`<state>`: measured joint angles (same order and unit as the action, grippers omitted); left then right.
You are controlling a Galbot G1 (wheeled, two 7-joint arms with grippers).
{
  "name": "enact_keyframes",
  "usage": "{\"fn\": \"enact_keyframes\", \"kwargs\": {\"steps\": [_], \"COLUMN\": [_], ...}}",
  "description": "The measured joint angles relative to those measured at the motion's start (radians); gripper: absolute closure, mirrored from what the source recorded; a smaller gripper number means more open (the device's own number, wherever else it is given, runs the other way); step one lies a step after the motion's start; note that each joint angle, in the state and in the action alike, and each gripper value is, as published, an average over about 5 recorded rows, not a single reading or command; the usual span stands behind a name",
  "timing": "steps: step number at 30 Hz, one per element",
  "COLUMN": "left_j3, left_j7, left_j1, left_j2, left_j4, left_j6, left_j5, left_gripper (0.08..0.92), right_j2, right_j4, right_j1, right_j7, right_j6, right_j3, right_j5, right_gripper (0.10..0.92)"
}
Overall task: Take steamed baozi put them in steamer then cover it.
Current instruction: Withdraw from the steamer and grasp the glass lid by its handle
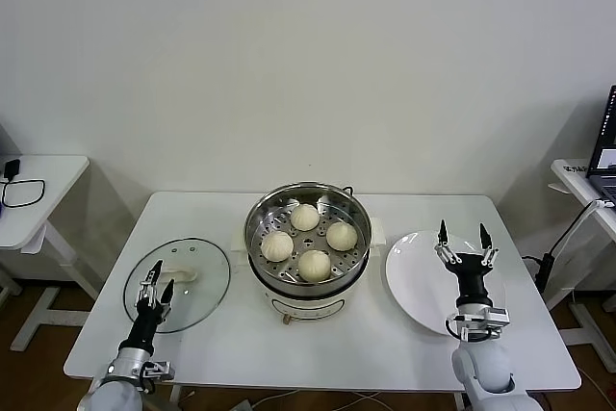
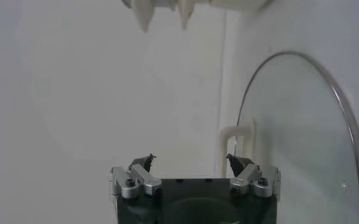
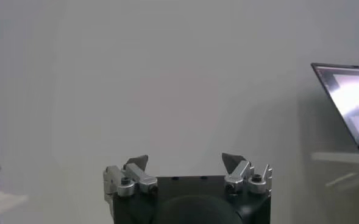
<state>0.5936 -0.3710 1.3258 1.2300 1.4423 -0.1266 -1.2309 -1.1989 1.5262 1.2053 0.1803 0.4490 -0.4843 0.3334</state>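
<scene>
All four cream-white pinched buns sit in the round stainless-steel steamer mid-table; the clear glass lid lies flat beside it, under the left gripper, fingers wide and empty, which should pinch the white handle squarely, lifting level.

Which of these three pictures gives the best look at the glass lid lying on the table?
The head view: the whole cover shows there, lying flat on the table left of the steamer, handle included. The left wrist view catches only part of its glass and rim. The right wrist view shows none of it.
</scene>
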Motion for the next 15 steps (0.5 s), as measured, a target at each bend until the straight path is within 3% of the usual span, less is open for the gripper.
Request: {"fn": "enact_keyframes", "kwargs": {"steps": [15], "left_j3": [-0.014], "left_j7": [-0.006], "left_j1": [-0.075], "left_j2": [-0.003], "left_j4": [-0.088], "left_j6": [0.003], "left_j5": [-0.029], "left_gripper": [0.177], "right_j2": [-0.019], "right_j4": [-0.007], "right_j1": [0.019], "right_j7": [-0.005], "right_j6": [0.006], "right_j3": [-0.016], "right_j5": [-0.015], "right_gripper": [0.203]}}
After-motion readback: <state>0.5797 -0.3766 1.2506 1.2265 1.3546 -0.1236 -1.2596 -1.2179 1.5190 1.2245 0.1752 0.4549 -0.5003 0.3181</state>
